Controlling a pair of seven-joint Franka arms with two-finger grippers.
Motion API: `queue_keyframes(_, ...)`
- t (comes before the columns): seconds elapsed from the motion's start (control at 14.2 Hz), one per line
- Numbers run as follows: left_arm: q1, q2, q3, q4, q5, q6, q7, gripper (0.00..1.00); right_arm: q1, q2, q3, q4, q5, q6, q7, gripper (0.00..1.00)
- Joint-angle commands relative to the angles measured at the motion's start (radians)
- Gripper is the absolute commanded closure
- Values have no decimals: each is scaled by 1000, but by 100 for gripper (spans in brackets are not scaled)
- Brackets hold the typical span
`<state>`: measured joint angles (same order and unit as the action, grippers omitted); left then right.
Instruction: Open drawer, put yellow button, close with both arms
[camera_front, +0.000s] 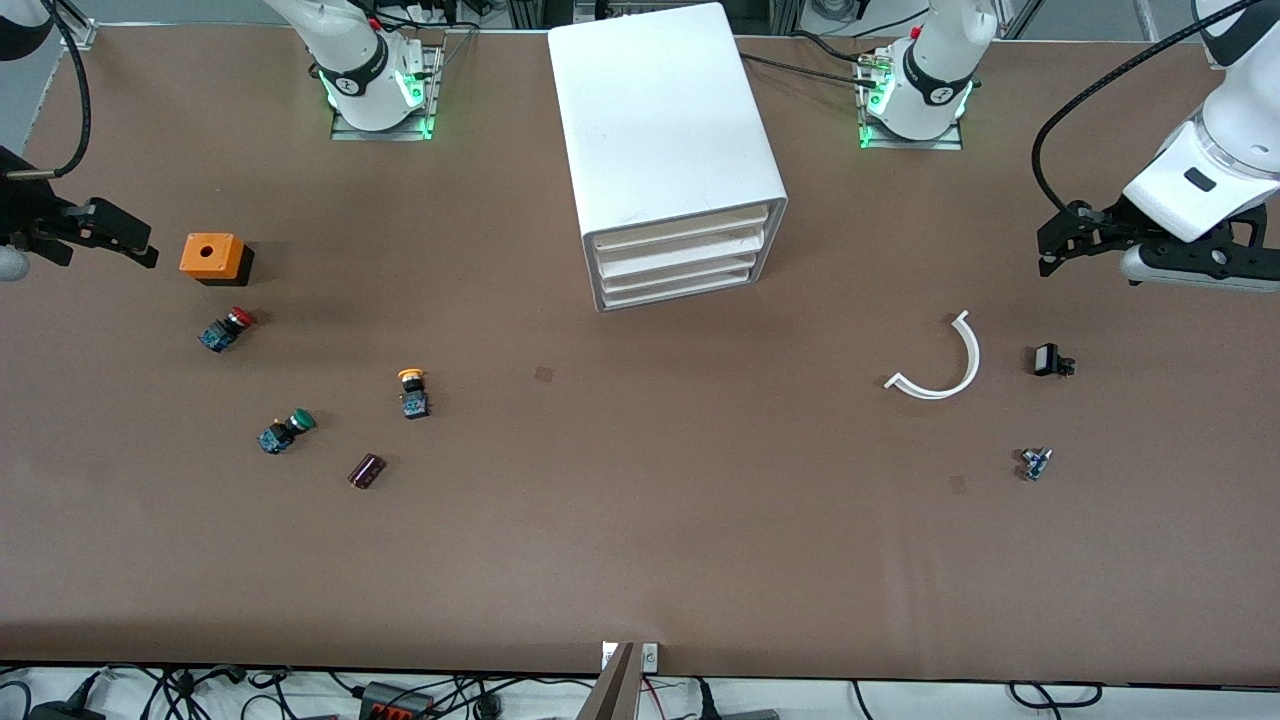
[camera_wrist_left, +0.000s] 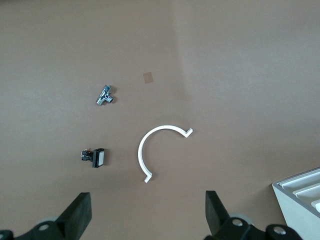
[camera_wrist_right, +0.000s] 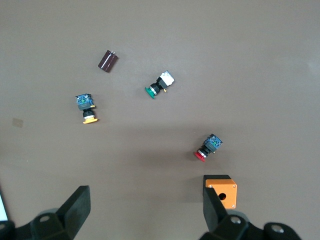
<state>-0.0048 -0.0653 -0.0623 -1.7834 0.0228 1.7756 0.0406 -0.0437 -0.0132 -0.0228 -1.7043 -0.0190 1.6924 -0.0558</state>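
Nearest, yellow button (camera_front: 412, 391) lies outside shut drawer (camera_front: 680, 227); both grippers, left (camera_front: 1062, 240), right (camera_front: 118, 236), fingers apart.

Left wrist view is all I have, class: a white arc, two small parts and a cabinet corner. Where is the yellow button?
Observer: The yellow button lies toward the right arm's end of the table, nearer the front camera than the cabinet.
Operator: Is the top drawer open?
Observer: No, the drawer sits flush with the three beneath.
Operator: Is the right pincer holding anything?
Observer: No, the right pincer hangs open over the orange box.
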Motion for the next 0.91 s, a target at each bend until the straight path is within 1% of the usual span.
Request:
queue_keyframes(0.0, 14, 13, -14, 30, 6, -21, -4, 0, -5, 7, 12, -12, -15, 10, -2, 0)
queue_keyframes(0.42, 14, 13, -16, 30, 6, -21, -5, 0, 19, 38, 12, -6, -6, 16, -1, 0)
queue_keyframes(0.84, 14, 13, -16, 30, 6, -21, -2, 0, 77, 91, 12, -6, -10, 42, 7, 0)
